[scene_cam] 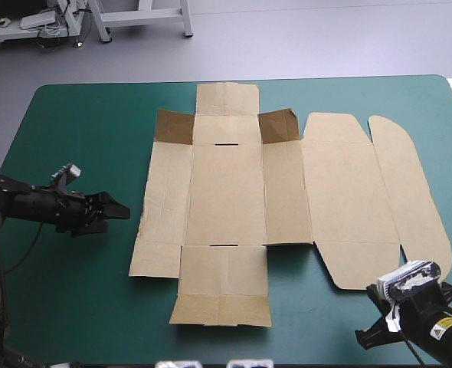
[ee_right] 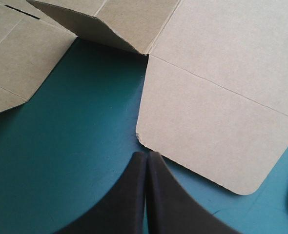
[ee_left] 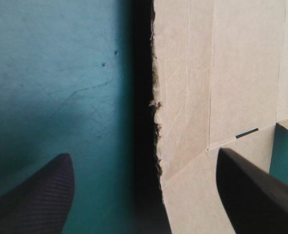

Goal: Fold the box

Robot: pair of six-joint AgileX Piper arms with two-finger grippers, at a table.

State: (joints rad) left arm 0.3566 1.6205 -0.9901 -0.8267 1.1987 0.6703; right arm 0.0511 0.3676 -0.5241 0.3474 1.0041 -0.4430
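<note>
The brown box (scene_cam: 226, 192) lies as a cut sheet, spread nearly flat across the middle of the teal-green table (scene_cam: 73, 123). Its two far corner flaps (scene_cam: 172, 126) stand slightly raised, and the lid panels reach toward the right edge. My left gripper (scene_cam: 117, 210) is open and low, pointing at the sheet's left edge. In the left wrist view that ragged edge of the box (ee_left: 222, 73) runs between the open fingers of the left gripper (ee_left: 144, 155). My right gripper (scene_cam: 370, 331) is shut near the front right corner. The right gripper (ee_right: 146, 153) points at a round-cornered flap of the box (ee_right: 217, 122).
A strip of bare teal-green cover (scene_cam: 80, 261) separates the left gripper from the sheet. The table's near edge (scene_cam: 302, 362) runs close behind the right gripper. One side flap (ee_right: 95, 22) tilts up off the cover ahead of the right gripper.
</note>
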